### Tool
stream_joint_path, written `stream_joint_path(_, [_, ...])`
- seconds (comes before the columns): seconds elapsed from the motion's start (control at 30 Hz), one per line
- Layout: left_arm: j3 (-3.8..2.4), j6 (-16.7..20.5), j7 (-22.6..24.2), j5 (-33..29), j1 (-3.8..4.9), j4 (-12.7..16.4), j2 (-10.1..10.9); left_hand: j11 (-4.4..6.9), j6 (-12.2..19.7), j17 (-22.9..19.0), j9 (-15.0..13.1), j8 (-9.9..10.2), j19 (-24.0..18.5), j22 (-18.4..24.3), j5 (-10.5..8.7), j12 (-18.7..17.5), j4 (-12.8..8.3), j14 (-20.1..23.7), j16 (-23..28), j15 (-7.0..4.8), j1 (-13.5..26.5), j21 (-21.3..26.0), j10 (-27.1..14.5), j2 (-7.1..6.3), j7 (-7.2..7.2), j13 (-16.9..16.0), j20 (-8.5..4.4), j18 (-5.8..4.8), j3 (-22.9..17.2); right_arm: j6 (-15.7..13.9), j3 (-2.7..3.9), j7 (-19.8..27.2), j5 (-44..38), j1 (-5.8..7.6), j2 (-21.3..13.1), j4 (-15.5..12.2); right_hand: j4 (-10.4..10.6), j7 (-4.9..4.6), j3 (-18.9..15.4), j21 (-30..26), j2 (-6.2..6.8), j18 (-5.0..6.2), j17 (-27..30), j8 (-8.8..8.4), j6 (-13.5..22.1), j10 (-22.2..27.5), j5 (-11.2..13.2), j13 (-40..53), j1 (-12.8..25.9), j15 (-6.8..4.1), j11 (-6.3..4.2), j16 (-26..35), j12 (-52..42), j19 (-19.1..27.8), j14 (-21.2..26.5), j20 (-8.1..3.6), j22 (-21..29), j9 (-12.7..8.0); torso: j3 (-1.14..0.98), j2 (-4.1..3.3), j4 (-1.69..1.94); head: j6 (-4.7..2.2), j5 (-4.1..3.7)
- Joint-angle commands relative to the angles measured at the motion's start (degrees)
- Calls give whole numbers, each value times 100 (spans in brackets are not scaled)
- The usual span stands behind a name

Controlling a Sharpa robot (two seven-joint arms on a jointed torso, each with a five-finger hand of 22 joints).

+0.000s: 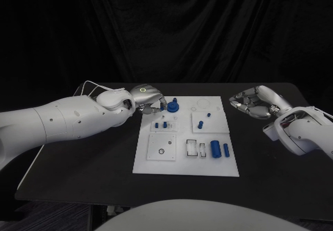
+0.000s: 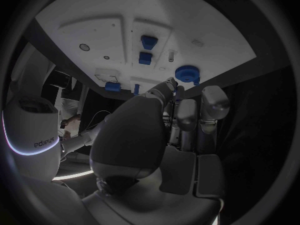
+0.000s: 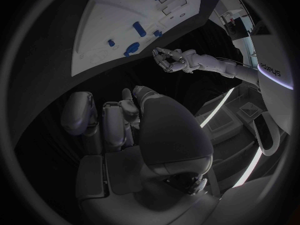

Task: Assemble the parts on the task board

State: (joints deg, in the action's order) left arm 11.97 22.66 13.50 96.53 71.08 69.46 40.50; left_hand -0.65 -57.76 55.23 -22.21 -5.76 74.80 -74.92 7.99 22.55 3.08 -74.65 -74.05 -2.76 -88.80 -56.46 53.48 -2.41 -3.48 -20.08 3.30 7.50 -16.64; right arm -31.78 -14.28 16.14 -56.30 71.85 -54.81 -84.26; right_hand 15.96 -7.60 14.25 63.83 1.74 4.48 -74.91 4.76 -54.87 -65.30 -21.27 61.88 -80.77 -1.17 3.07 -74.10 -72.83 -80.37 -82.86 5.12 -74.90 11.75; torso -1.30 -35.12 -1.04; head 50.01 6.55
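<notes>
The white task board (image 1: 187, 161) lies in the middle of the table. My left hand (image 1: 149, 98) is at its far left corner, fingertips against a blue gear (image 1: 172, 107). In the left wrist view the gear (image 2: 186, 74) sits on the board (image 2: 206, 30), and a small blue peg (image 2: 180, 92) shows pinched between thumb and finger. My right hand (image 1: 253, 103) hovers off the board's right side, fingers curled in with nothing in them. The right wrist view shows the board (image 3: 125, 15) beyond that hand (image 3: 144, 120).
Small blue pegs (image 1: 161, 125) (image 1: 200, 124) (image 1: 208, 115) stand on the board's raised plates. Two blue cylinders (image 1: 216, 149) (image 1: 226, 149) lie at the near right, beside two rectangular slots (image 1: 191, 147). A round hole (image 1: 162, 150) sits at the near left. Black table (image 1: 83, 163) surrounds the board.
</notes>
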Motion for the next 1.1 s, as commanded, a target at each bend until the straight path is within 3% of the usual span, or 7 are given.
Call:
stream_joint_path(0.03, [5,-210,-124,11,-8,49,60,-13,-20,-2,4,35,30,-350,-47,-34,26,-32,-9,2,53,6,-1,-36,22,18,9,-72,-26,55,4,-103,-25,-16,-11,1,12,-2,37,-18,13,88,2,-22,-47,9,-16,-5,-28,21,-6,38,10,-16,-2,2,-795,-4,-2,1,20,-1,11])
stream_joint_path(0.17, [10,-239,-145,11,-43,21,75,-14,-7,-27,9,51,28,-350,-82,-39,33,-25,1,4,68,25,34,-45,23,17,11,-69,-26,80,4,-116,-25,-22,-19,-4,12,-2,37,-18,13,88,2,-22,-47,9,-16,-5,-28,21,-6,38,10,-16,-2,2,-795,-4,-12,-4,1,-1,7])
stream_joint_path(0.33, [13,-242,-131,11,-88,-32,46,-9,53,-103,26,95,-2,-333,-102,-65,39,11,40,6,77,106,56,-52,43,22,14,-56,-39,112,4,-134,-25,-31,-21,-11,11,-2,44,-20,12,88,6,-25,-43,4,-13,2,-30,22,-6,42,5,-15,1,2,-794,-5,10,-16,18,-1,-13])
stream_joint_path(0.6, [15,-236,-112,11,-166,-310,-136,-8,102,-127,41,134,-9,-336,-107,-97,50,25,54,-2,95,138,62,-64,73,21,16,-52,-47,118,4,-130,-25,-39,-32,-24,11,-2,44,-19,12,87,7,-26,-42,2,-13,3,-31,22,-6,43,4,-16,1,2,-795,-5,25,-14,11,-1,-19])
stream_joint_path(0.7, [15,-248,-121,11,-190,-356,-192,-7,95,-154,40,132,-19,-330,-111,-106,56,39,68,0,103,163,56,-63,65,22,16,-48,-48,117,4,-125,-25,-39,-36,-28,11,-2,44,-19,12,87,7,-26,-42,2,-13,3,-31,22,-6,43,4,-16,1,2,-795,-5,15,-12,-8,-1,-14])
stream_joint_path(0.87, [14,-254,-143,11,-244,-396,-268,-6,90,-137,39,131,-12,-336,-112,-109,59,32,61,0,106,149,55,-61,62,22,16,-51,-48,123,4,-122,-25,-40,-40,-29,9,-4,50,-24,11,88,10,-32,-33,14,-12,-11,-34,22,-6,46,12,-14,3,2,-794,-7,9,-11,13,-1,-21])
stream_joint_path(1.1, [14,-276,-198,11,-280,-429,-314,-9,88,-135,39,132,-4,-343,-120,-110,66,30,59,0,116,135,62,-58,58,20,16,-54,-47,104,4,-96,-25,-41,-35,-27,8,-6,59,-45,9,92,23,-37,-26,90,-12,-96,-37,23,-5,61,66,-6,10,2,-788,-9,2,-17,-8,-1,-7])
